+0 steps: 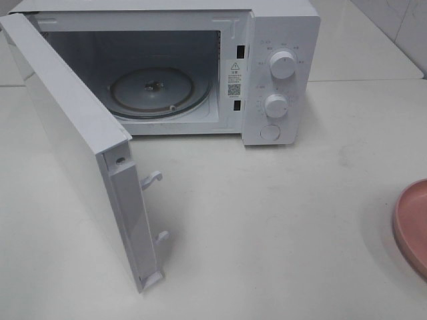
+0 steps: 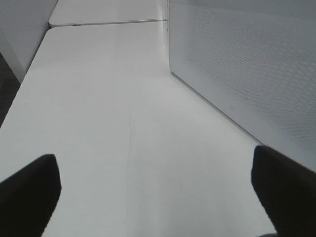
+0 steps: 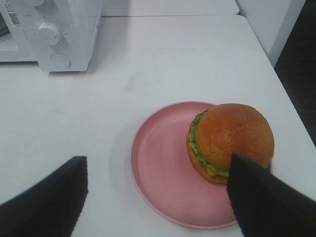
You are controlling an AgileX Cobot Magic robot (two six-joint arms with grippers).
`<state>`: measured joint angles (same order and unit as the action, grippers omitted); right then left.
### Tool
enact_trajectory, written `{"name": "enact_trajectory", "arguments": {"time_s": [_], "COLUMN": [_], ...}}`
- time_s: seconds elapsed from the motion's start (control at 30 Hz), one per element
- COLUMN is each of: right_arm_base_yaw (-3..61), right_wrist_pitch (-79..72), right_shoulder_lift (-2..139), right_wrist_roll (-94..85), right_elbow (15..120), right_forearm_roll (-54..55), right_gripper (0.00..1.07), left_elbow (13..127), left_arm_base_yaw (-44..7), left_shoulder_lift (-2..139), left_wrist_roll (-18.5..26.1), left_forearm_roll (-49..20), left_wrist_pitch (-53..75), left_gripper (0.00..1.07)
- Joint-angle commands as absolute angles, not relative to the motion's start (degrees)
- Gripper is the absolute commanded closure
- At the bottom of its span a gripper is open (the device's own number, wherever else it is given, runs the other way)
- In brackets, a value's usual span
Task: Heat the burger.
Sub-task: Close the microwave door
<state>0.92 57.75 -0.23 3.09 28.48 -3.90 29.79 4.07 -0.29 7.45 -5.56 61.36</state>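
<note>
The burger (image 3: 232, 136), with a golden-brown bun and a frill of green lettuce, sits on the right part of a round pink plate (image 3: 160, 143) in the right wrist view. My right gripper (image 3: 158, 160) hovers open above the plate; one dark finger (image 3: 261, 202) overlaps the burger's near edge and nothing is held. In the exterior high view only the plate's rim (image 1: 415, 223) shows at the right edge, and the burger and both grippers are out of that view. My left gripper (image 2: 154, 163) stands wide open and empty over bare table, beside the microwave door (image 2: 247, 74).
A white microwave (image 1: 280, 67) stands at the back of the white table (image 1: 267, 220). Its door (image 1: 67, 133) is swung fully open toward the front left, and a glass turntable (image 1: 157, 90) lies bare inside. Two knobs and a button are on its right panel.
</note>
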Motion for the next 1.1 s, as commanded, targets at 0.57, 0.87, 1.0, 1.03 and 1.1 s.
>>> {"name": "enact_trajectory", "arguments": {"time_s": [0.57, 0.87, 1.0, 1.03, 1.1], "right_arm_base_yaw": [0.74, 0.74, 0.74, 0.74, 0.74], "right_wrist_pitch": [57.12, 57.12, 57.12, 57.12, 57.12], "right_shoulder_lift": [-1.83, -1.83, -1.83, -1.83, -1.83], "right_wrist_roll": [2.35, 2.35, 2.35, 2.35, 2.35], "right_elbow": [28.48, 28.48, 28.48, 28.48, 28.48], "right_forearm_roll": [-3.72, -3.72, -3.72, -3.72, -3.72], "right_gripper": [0.32, 0.32, 0.32, 0.32, 0.32], "left_elbow": [32.77, 32.77, 32.77, 32.77, 32.77], "left_arm_base_yaw": [4.18, 4.18, 4.18, 4.18, 4.18], "left_shoulder_lift": [6.13, 15.7, 19.6, 21.94, 23.2], "left_wrist_roll": [7.22, 7.22, 7.62, 7.62, 7.62], "left_forearm_roll": [-5.56, -5.16, -5.21, -5.21, -5.21], "left_wrist_pitch": [55.92, 45.38, 41.65, 38.67, 36.78], "left_gripper": [0.21, 0.91, 1.07, 1.07, 1.07]}}
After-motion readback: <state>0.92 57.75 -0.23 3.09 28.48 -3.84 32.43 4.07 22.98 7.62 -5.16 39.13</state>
